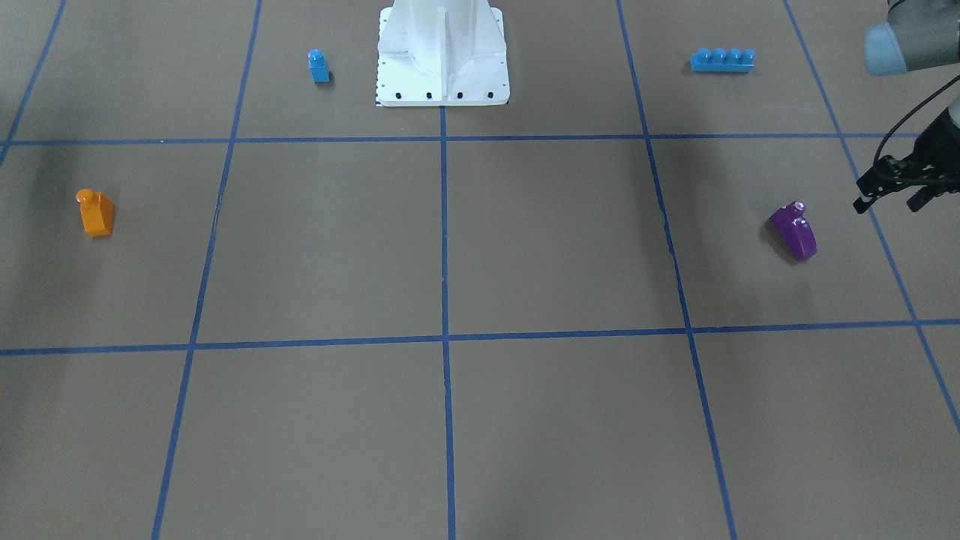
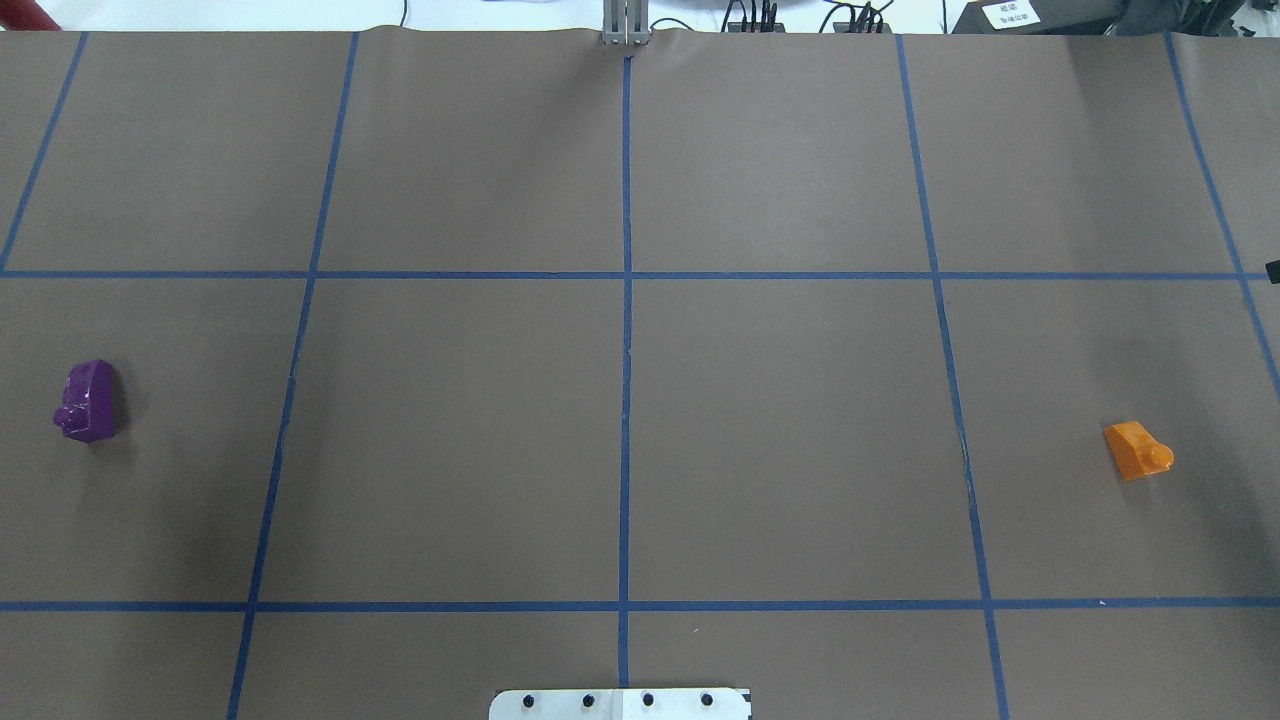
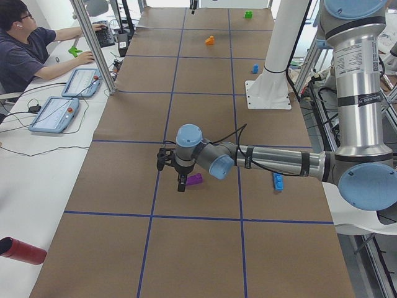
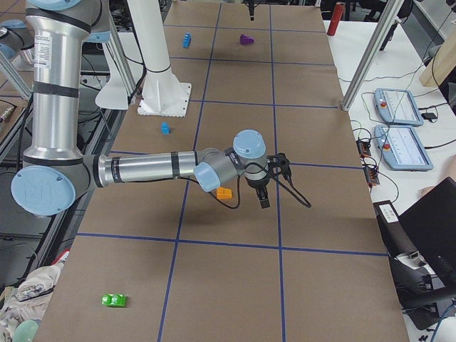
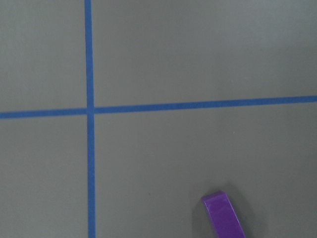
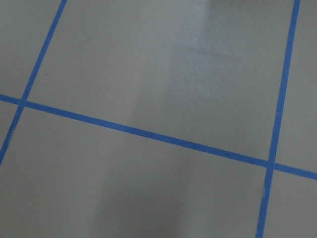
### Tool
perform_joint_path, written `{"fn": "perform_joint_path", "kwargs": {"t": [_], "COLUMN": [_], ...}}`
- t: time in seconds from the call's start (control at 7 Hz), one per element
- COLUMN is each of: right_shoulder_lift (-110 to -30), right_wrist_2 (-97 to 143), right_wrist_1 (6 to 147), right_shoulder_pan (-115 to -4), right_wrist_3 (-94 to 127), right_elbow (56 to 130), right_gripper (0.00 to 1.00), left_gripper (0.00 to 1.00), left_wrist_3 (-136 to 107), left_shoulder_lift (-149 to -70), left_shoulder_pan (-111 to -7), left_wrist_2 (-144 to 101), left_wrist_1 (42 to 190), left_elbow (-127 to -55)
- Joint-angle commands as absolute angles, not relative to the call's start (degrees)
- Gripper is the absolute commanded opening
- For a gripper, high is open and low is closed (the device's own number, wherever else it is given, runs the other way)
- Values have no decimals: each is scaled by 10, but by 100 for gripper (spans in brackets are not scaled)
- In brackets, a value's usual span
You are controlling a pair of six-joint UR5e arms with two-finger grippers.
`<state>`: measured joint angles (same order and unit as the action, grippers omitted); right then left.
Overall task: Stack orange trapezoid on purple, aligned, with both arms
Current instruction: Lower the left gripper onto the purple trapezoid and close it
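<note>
Left side first: left gripper [image 1: 889, 204] hangs well above the table [image 1: 525, 247] out near the table's left end. Its two black fingers are spread apart with nothing between them, so it's open and holding nothing. Purple brick [image 1: 793, 231] sits on the brown paper just beside it, a bit further in toward the table's centre. It's not between the jaws and not touching them. The left wrist cam only catches one purple corner at the bottom edge of its picture, so the brick is off to one side of the fingers rather than under them.

Moving in, a long blue four-stud brick [image 1: 722, 60] lies back near the robot. Next comes the white base plate [image 1: 442, 82] in the middle, and then a small blue single-stud brick [image 1: 319, 66] on the other side of it.

Over on the right, the orange trapezoid [image 2: 1138, 452] stands on the paper with its stud up, well apart from the purple one and nearly the whole table away. The right gripper [image 4: 262, 194] only really shows up in the right-end side camera. There it hangs near the orange brick, with the brick on the robot's side of it and not in the jaws as far as I can see. Honestly can't tell whether those jaws are open or closed from that angle.
</note>
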<state>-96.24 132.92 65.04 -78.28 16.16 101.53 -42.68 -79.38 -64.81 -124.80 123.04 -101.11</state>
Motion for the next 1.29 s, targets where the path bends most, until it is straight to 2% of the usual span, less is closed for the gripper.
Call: {"fn": "perform_joint_path", "kwargs": {"t": [0.0,0.43,0.57,0.71,1.0,1.14], "right_shoulder_lift": [-962,-962,-962,-962,-962,-962], "right_wrist_2": [1329,1329,1329,1329,1329,1330], "right_wrist_1": [650,650,650,650,650,650], "right_shoulder_pan": [-782,-782,-781,-782,-782,-781], "right_wrist_3": [162,162,162,162,162,162], "right_elbow": [1014,1012,1012,1012,1012,1012], "right_gripper": [100,100,100,100,100,100], "left_gripper": [100,98,89,70,0,0], "left_wrist_3": [-561,-577,-577,-577,-576,-574], "left_shoulder_lift": [-788,-789,-789,-792,-798,-804], "left_shoulder_pan": [-545,-498,-497,-497,-493,-491], "left_wrist_2": [-1203,-1179,-1179,-1179,-1179,-1179], "left_wrist_1": [1276,1286,1305,1322,1323,1326], "left_elbow": [-1011,-983,-969,-954,-947,-948]}}
